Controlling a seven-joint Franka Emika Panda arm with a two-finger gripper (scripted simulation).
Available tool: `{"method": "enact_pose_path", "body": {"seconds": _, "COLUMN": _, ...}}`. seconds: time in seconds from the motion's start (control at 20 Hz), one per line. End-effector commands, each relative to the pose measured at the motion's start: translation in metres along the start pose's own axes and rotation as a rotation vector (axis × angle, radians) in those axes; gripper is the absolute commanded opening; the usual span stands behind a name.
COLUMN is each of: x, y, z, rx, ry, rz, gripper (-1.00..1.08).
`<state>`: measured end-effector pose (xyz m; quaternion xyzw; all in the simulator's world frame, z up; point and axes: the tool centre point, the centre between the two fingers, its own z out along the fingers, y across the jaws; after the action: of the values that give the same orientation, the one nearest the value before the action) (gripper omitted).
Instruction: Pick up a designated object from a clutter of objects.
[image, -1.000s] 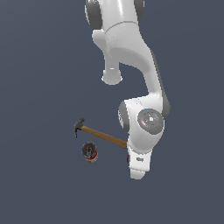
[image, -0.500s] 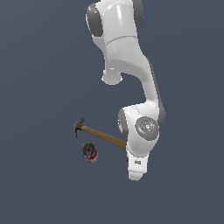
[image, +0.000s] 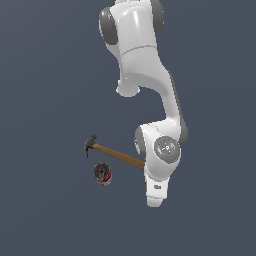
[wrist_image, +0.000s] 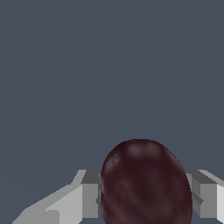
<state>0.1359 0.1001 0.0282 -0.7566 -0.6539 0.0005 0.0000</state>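
Gripper (wrist_image: 144, 197) fingers (wrist_image: 89, 199) sit on either side of the dark maroon ball (wrist_image: 145, 183), pressed against its flanks, so the jaws are clamped on it. That ball fills the gap between the pads in the wrist view, its dull mottled skin facing the camera. Over in the exterior view, the arm's wrist blocks the ball from sight. Taking the hammer (image: 112, 153) as the mark: its handle runs under the wrist, and the small red-labelled can (image: 103, 174) stands just beside the handle, near the head end.
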Motion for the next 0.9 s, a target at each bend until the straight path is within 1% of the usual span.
{"method": "enact_pose_path", "body": {"seconds": 0.0, "x": 0.000, "y": 0.000, "z": 0.000, "rx": -0.001, "ry": 0.000, "rz": 0.000, "gripper": -1.00}}
{"method": "enact_pose_path", "body": {"seconds": 0.45, "x": -0.001, "y": -0.001, "z": -0.003, "rx": -0.001, "ry": 0.000, "rz": 0.000, "gripper": -1.00}}
{"method": "enact_pose_path", "body": {"seconds": 0.85, "x": -0.007, "y": -0.013, "z": -0.028, "rx": 0.000, "ry": -0.001, "rz": 0.000, "gripper": -1.00}}
